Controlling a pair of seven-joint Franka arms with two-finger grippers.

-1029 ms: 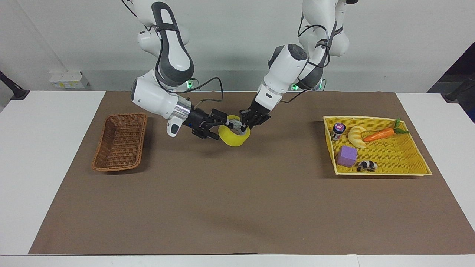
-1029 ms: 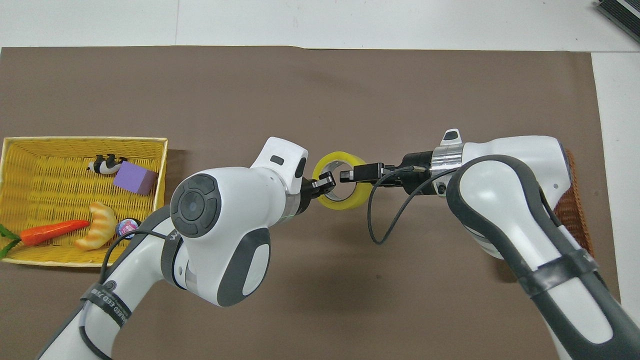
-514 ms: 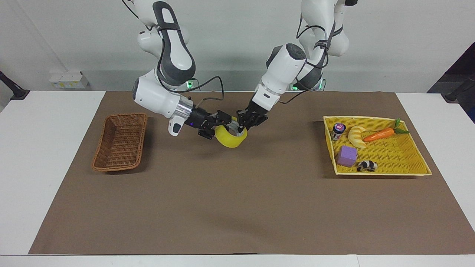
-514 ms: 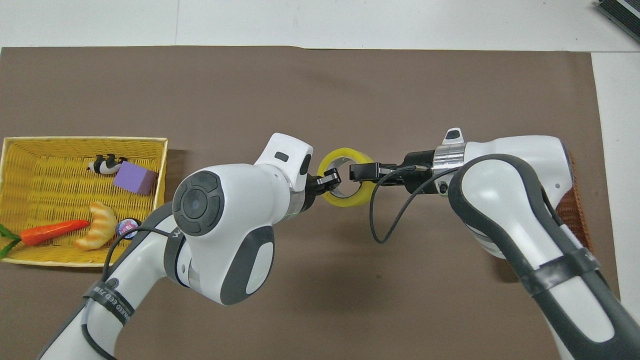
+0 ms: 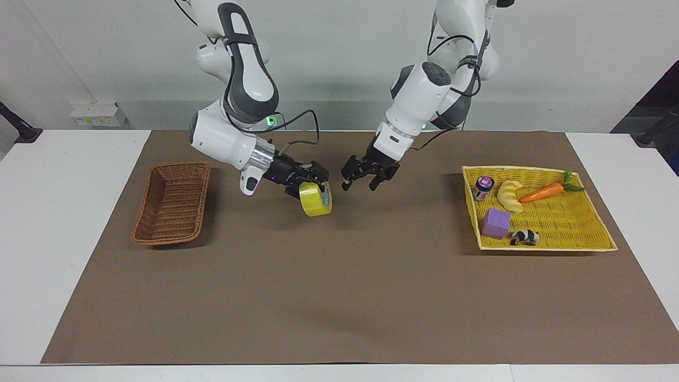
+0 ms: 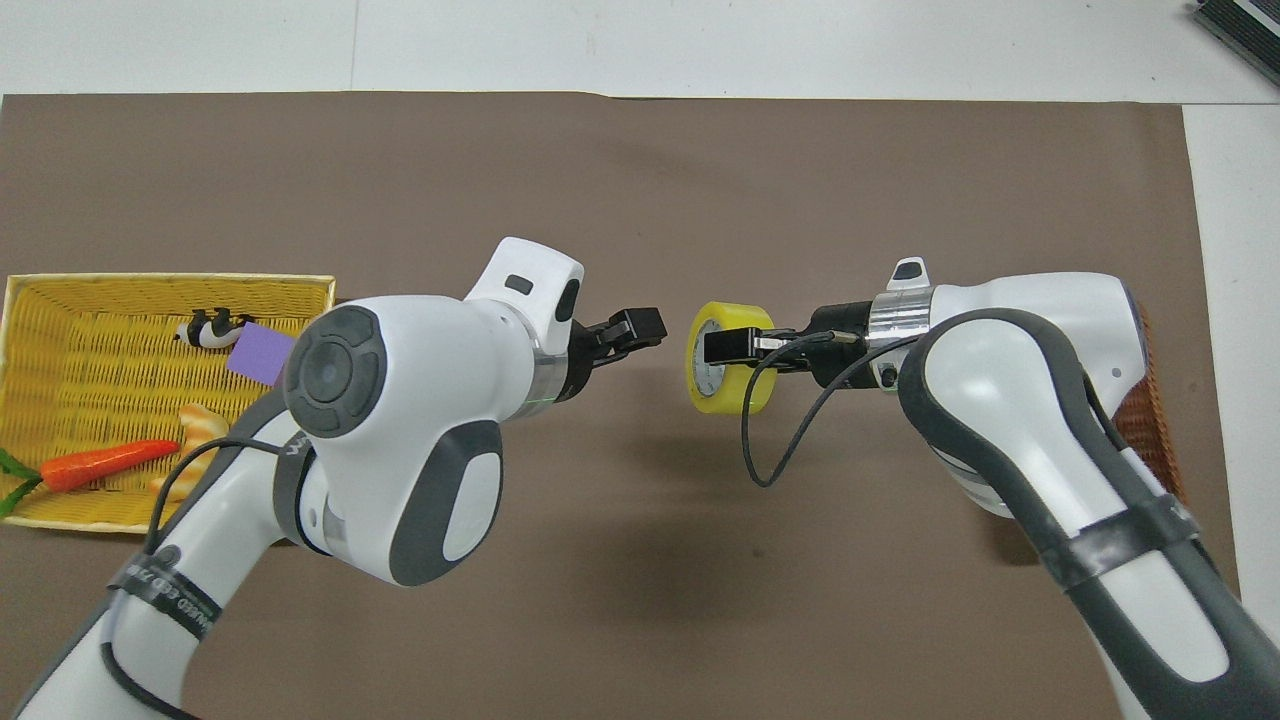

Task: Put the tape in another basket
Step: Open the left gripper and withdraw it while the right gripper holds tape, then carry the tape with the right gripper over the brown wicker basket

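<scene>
The yellow tape roll [image 5: 316,200] hangs in the air over the middle of the brown mat, turned on edge; it also shows in the overhead view [image 6: 729,372]. My right gripper [image 5: 313,184] is shut on its rim, one finger across the grey-white core [image 6: 726,346]. My left gripper [image 5: 360,182] is open and empty, in the air a short way from the tape toward the left arm's end [image 6: 634,328]. The brown wicker basket [image 5: 171,204] stands empty at the right arm's end, mostly hidden under the right arm in the overhead view [image 6: 1152,440].
A shallow yellow woven tray [image 5: 570,220] stands at the left arm's end [image 6: 100,300]. It holds a carrot [image 5: 542,193], a croissant [image 5: 510,194], a purple block [image 5: 496,223], a small jar [image 5: 484,187] and a black-and-white toy [image 5: 524,237].
My left gripper has let go of the tape and drawn back toward the left arm's end. The right gripper alone now holds the tape, which has swung onto its edge.
</scene>
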